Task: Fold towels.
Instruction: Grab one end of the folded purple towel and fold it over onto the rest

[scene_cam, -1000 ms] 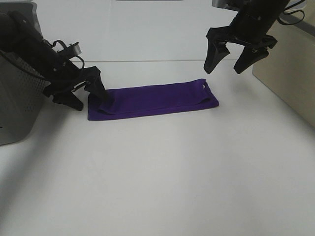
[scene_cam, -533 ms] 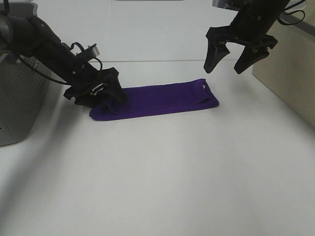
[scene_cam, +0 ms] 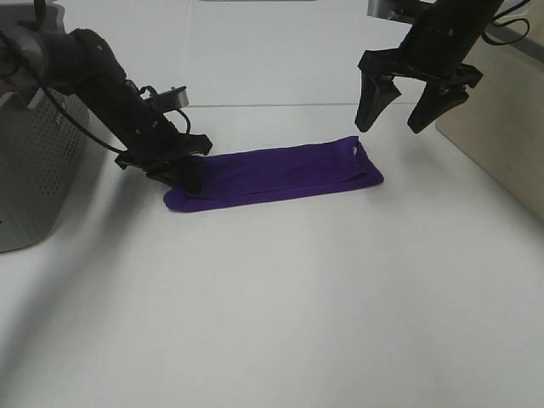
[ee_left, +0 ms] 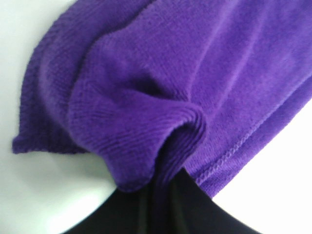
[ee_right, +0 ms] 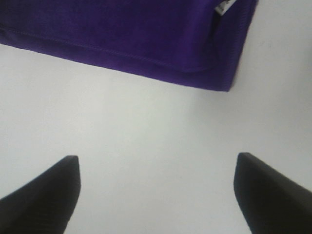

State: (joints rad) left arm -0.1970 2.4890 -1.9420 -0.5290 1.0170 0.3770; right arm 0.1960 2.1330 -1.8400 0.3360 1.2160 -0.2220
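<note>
The purple towel (scene_cam: 280, 174) lies as a long, already doubled strip on the white counter (scene_cam: 297, 297). It runs from the left pincer (scene_cam: 183, 170) out to a spot below the right pincer (scene_cam: 389, 127).

The left pincer is clenched on the end nearest it. Its wrist view shows a ridge of knit cloth bunched up and drawn in between the dark fingers (ee_left: 146, 214).

The right pincer is released, jaws spread wide and holding nothing. It hangs above the bare counter, and the strip's other end, with its small white tag (scene_cam: 351, 149), lies just ahead of its tips.

The cloth looks light, soft and limp. It will likely drape and sag from any single hold and will not keep a shape. The stacked layers may slip over one another, and the smooth counter probably lets the whole strip drag when pulled.

A sound hold is likely at an end edge near a corner, biting through every layer at once. For the right pincer that means the hemmed end beside the tag.
</note>
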